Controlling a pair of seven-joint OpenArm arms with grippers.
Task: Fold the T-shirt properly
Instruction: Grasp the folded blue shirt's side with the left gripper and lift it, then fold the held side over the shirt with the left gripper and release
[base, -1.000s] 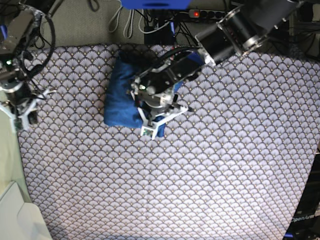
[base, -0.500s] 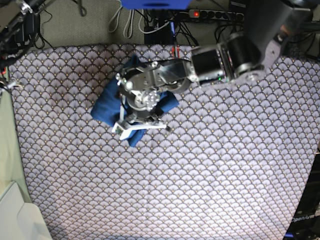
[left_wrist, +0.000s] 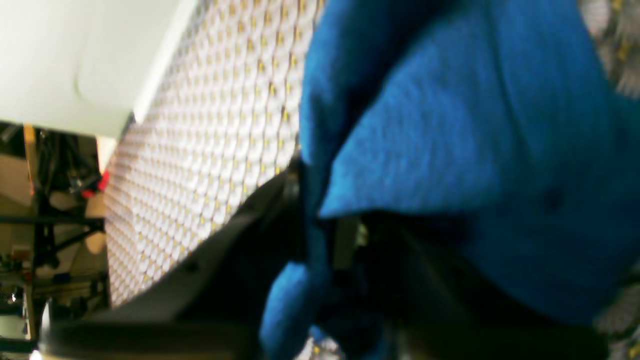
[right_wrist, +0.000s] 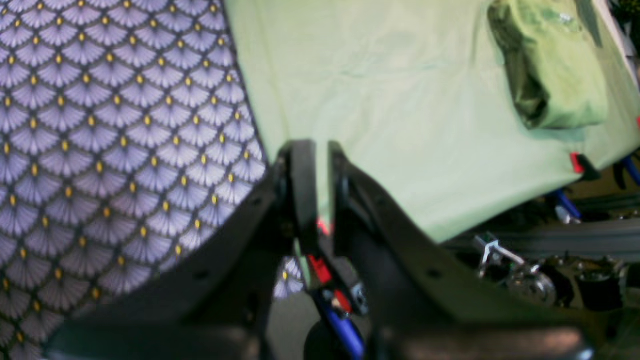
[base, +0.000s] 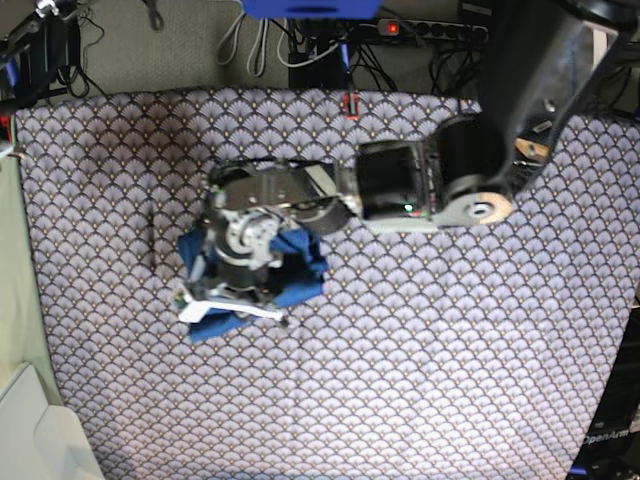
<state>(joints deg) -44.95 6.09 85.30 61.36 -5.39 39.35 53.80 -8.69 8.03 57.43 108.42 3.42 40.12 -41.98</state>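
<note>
The T-shirt (base: 300, 268) is a small bunched blue bundle on the patterned tablecloth (base: 450, 350), left of centre. My left arm reaches in from the upper right and covers most of it. My left gripper (base: 230, 308) sits at the bundle's front-left edge. In the left wrist view the T-shirt (left_wrist: 475, 125) fills the right side, and a fold of it runs down between the dark fingers of my left gripper (left_wrist: 320, 225), which is shut on it. My right gripper (right_wrist: 322, 150) is shut with nothing in it, hovering over the cloth's edge beside a pale green surface (right_wrist: 400, 100).
A white bin corner (base: 30, 430) sits at the front left, also seen as a white lid (left_wrist: 75, 55). A green bundle (right_wrist: 550, 70) lies on the pale green surface. A power strip (base: 420, 28) and cables run along the back edge.
My left arm has swung left and toward the front, dragging the T-shirt with it. My right arm has pulled back to the left, leaving the base view almost entirely.
</note>
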